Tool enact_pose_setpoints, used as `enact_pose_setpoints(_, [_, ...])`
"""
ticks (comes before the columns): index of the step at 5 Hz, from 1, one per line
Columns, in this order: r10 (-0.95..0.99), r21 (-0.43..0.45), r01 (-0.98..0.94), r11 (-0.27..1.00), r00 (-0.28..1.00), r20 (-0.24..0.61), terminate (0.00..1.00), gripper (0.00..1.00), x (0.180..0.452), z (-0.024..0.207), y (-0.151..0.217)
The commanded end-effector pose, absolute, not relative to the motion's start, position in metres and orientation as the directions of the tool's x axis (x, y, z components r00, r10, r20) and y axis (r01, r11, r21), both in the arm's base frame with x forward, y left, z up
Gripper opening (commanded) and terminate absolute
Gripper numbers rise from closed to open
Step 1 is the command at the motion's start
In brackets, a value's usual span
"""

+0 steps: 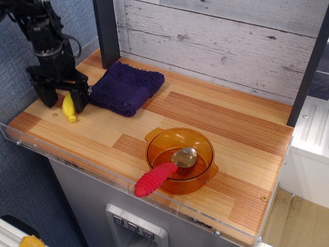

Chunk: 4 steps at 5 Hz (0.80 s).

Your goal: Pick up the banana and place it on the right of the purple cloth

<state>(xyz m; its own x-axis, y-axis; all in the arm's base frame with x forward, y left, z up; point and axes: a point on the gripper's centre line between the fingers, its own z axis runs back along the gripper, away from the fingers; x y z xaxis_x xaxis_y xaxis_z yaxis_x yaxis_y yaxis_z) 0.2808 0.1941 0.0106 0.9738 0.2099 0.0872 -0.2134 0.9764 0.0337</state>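
Legible text, labels, brands, numbers, signs: I find none. I check the wooden counter (205, 128), the plank wall (221, 36), the amber bowl (203, 170), the red spoon handle (154, 180) and the grey panel buttons (133, 226); their markings are too small to read.

The surface (216, 116) is a wood-grain top of light and reddish-brown planks, edged along its front by a clear plastic lip. Taking its middle as the clock's centre, the purple cloth (126, 87) lies flat at about 10 o'clock, near the back wall. The banana (68, 108) rests on the wood at about 9 o'clock, just beside the cloth's left edge. An amber see-through bowl (180, 159) sits at about 5 o'clock, close to the front lip, holding a spoon with a red ribbed handle (154, 179).
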Motion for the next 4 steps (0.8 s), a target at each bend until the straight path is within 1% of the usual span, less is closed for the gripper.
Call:
enact_pose_setpoints(1, [0.250, 0.034, -0.258, 0.966, 0.957, 0.147, 0.00, 1.00, 0.2801, 0.0171, 0.1949])
enact_pose_setpoints(2, [0.264, 0.033, -0.272, 0.962, 0.953, 0.149, 0.00, 1.00, 0.2804, 0.0165, 0.1930])
enact_pose_setpoints(3, [0.275, 0.042, -0.284, 0.958, 0.950, 0.150, 0.00, 0.00, 0.2793, 0.0191, 0.1921])
enact_pose_setpoints(4, [0.282, 0.047, -0.290, 0.956, 0.950, 0.137, 0.00, 0.00, 0.2779, 0.0233, 0.1913])
